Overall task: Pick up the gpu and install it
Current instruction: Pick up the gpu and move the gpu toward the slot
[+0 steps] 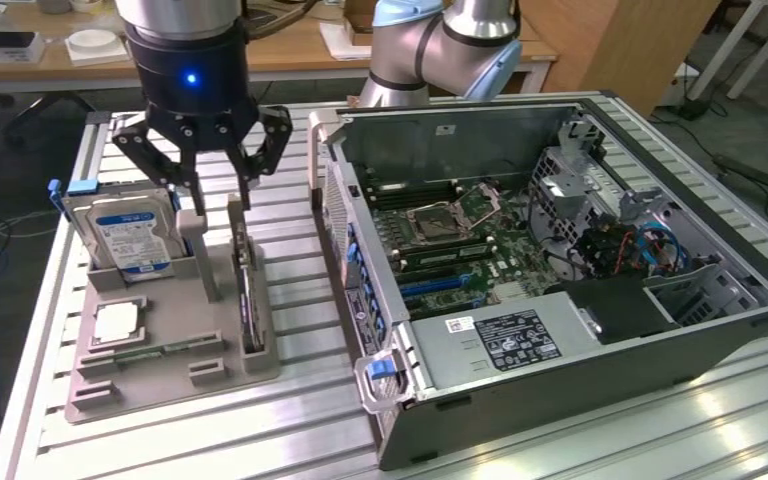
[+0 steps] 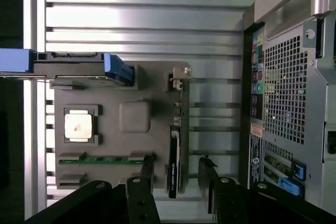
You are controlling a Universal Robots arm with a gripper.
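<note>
Slatted counter [image 1: 291,425] w/ open PC case [image 1: 531,395] on ext. view's right, grey tray [image 1: 157,378] just beside it on left. Pincer [image 1: 213,185] hangs over tray, jaws wide, nothing held. Gpu [image 1: 247,290] stands on edge in tray slot under pincer, near hard drive [image 1: 124,235].

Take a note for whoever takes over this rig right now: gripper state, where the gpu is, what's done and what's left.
Gripper: fingers open, holding nothing, poised over the grey holder tray; in the wrist view one finger sits on each side of the gpu.
Gpu: standing on edge in its tray slot; the hard drive stands in the same tray.
Computer case: open, on the exterior view's right of the tray.
Done: gripper lined up over the gpu.
Left: gpu not gripped, not lifted, not installed in the case.
</note>
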